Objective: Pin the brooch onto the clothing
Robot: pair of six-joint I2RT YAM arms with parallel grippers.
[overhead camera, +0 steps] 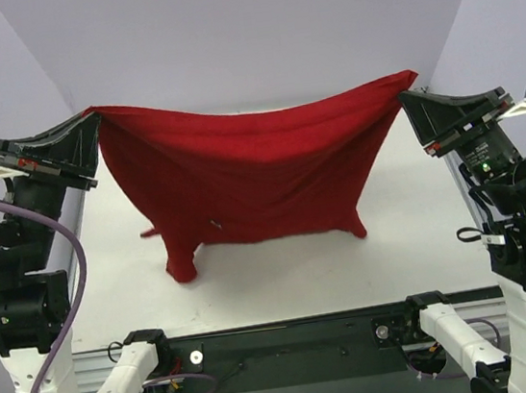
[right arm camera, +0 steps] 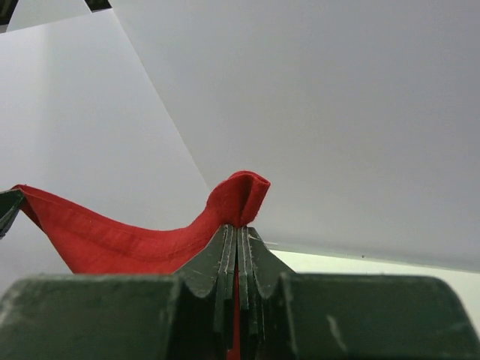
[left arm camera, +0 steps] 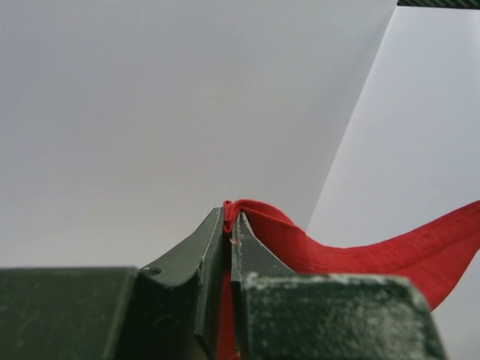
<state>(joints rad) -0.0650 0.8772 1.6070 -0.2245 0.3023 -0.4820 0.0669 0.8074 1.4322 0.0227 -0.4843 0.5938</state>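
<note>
The deep-red T-shirt (overhead camera: 250, 169) hangs stretched between my two grippers above the white table, and its lower ends droop onto the table top. My left gripper (overhead camera: 92, 114) is shut on the shirt's upper left corner; the left wrist view shows cloth (left arm camera: 375, 255) pinched at its tips (left arm camera: 229, 217). My right gripper (overhead camera: 403, 93) is shut on the upper right corner; the right wrist view shows a fold of cloth (right arm camera: 112, 240) sticking out above its tips (right arm camera: 238, 229). I cannot make out the brooch; only a tiny speck (overhead camera: 214, 225) shows on the cloth, too small to tell.
The white table (overhead camera: 283, 271) lies under the shirt, with pale walls at the back and both sides. Both arm bases and a dark rail (overhead camera: 291, 338) run along the near edge.
</note>
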